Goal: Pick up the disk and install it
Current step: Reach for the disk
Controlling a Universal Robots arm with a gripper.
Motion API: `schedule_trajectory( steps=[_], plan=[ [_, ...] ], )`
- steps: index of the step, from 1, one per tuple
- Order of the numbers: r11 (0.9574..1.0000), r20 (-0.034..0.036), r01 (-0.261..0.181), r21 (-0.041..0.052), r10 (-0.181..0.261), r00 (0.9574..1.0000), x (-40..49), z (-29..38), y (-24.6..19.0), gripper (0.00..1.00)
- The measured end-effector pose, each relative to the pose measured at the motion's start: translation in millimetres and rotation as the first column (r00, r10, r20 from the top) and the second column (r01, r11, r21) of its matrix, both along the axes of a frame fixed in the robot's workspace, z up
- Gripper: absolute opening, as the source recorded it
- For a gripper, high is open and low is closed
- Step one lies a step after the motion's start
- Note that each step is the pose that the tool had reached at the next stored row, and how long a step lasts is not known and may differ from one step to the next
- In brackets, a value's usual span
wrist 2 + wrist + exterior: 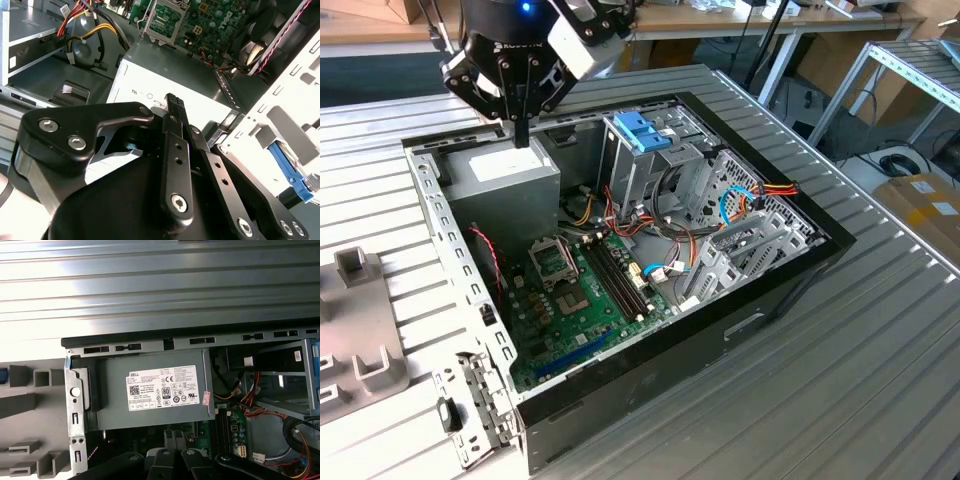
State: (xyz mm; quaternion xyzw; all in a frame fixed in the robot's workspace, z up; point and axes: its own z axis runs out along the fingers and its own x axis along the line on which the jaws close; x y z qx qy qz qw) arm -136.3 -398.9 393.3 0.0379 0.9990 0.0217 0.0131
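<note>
**Claw closed on nothing above the power-supply box**

Black linkages of the claw (174, 102) sit in the foreground of the second wrist view, with its two fingers pressed together and nothing between them. In the exterior view the claw (523, 132) points straight down, just above the grey power-supply box (505, 175) with its white sticker. Whether the tips touch the box cannot be told. The box sits in a corner of the open computer case (790, 265), which lies on its side on the ribbed metal surface (880, 380). Beside the box lies the green motherboard (580, 300). Past that stands a metal drive cage (620, 175) topped by a blue handle (642, 130), with coloured cables (765, 190) running off toward the exterior view's right. Outside the case, on the exterior view's left, stand grey fixture blocks (355, 265). In the second wrist view a blue plastic piece (292, 172) shows beyond the case's perforated wall. Whether it belongs to the disk cannot be told.
</note>
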Motion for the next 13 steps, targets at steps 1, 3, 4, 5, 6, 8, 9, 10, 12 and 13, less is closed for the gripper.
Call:
schedule_trajectory(
  steps=[1, 3, 4, 5, 6, 8, 9, 10, 12, 13],
  plan=[
    [1.0, 0.0, 0.0, 0.0, 0.0, 1.0, -0.3, 0.0, 0.0, 0.1],
    [1.0, -0.0001, 0.0, -0.0001, 0.0, 1.0, -0.9, 0.0, 0.0, 0.1],
    [1.0, 0.0, 0.0, 0.0, 0.0, 1.0, -1.3, 0.0, 0.0, 0.1],
    [1.0, 0.0, 0.0, 0.0, 0.0, 1.0, -1.6, 0.0, 0.0, 0.1],
    [1.0, 0.0, 0.0, 0.0001, 0.0, 1.0, -1.9, 0.0, 0.0, 0.1],
    [1.0, 0.0, 0.0, 0.0, 0.0, 1.0, -2.8, 0.0, 0.0, 0.1],
    [1.0, -0.0001, 0.0, 0.0, 0.0, 1.0, -3.2, 0.0, 0.0, 0.1],
    [1.0, -0.0001, 0.0, 0.0, 0.0, 1.0, -3.5, 0.0, 0.0, 0.1],
    [1.0, -0.0001, 0.0, 0.0, 0.0, 1.0, -4.1, 0.0, 0.0, 0.1],
    [1.0, 0.0, 0.0, 0.0, 0.0, 1.0, -4.5, 0.0, 0.0, 0.1]
  ],
)
